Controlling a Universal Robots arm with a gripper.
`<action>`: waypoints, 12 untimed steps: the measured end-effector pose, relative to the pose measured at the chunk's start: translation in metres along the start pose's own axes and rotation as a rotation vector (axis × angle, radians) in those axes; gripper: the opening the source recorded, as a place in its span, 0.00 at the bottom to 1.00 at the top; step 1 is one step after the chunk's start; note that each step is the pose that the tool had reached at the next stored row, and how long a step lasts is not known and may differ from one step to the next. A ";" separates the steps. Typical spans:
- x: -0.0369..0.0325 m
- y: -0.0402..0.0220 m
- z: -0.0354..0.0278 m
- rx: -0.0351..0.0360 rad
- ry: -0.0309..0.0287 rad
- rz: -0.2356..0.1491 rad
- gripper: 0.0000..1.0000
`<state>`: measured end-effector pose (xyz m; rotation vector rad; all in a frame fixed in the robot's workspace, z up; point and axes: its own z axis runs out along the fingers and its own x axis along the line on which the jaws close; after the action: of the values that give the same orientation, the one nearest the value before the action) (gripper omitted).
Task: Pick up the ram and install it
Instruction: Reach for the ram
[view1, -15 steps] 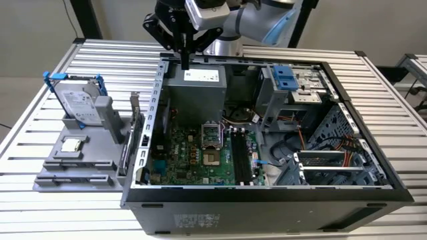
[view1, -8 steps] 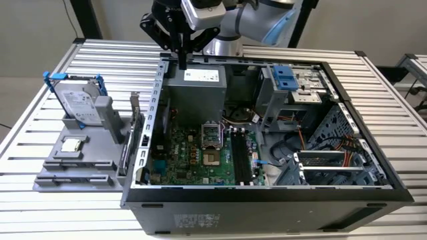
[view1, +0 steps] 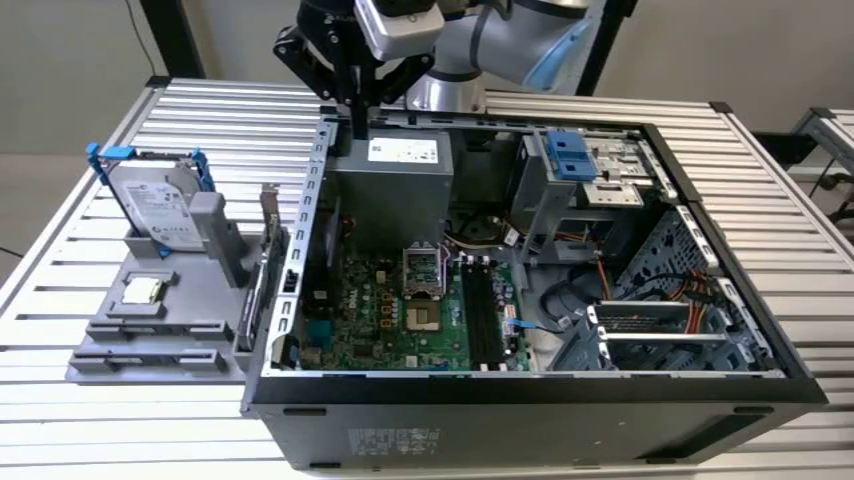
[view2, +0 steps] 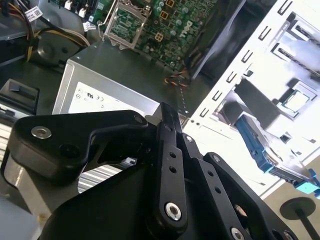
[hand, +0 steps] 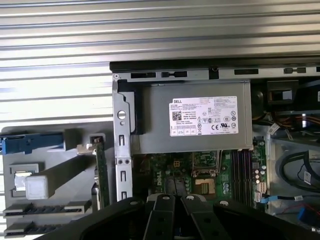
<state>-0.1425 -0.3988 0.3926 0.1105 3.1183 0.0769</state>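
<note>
Tool (view1: 358, 122) hangs above power supply (view1: 394, 185) inside open case (view1: 534, 405), fingers closed together, gripping nothing. Ram (hand: 102, 172) stands on edge in grey holder (view1: 147, 350) on counter (view1: 54, 415), just outside case wall.

Black gripper (view2: 167, 114) with fingers pressed together, grey power supply (view2: 115, 70) just beyond its tip, green motherboard (view2: 175, 20) farther ahead, blue-bracketed hard drive (view2: 252, 140) alongside.

The motherboard (view1: 387, 320) is green, the hard drive (view1: 158, 205) silver with blue brackets (view1: 114, 152), the holder (view1: 140, 350) grey, the pincer (view1: 358, 128) black.
</note>
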 end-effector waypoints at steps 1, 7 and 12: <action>0.0007 -0.0001 0.0000 0.0000 0.0000 0.000 0.00; 0.0049 -0.0003 -0.0001 0.0000 0.0000 0.000 0.00; 0.0086 -0.0006 -0.0002 0.0000 0.0000 0.000 0.00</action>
<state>-0.1511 -0.3988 0.3926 0.1105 3.1183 0.0769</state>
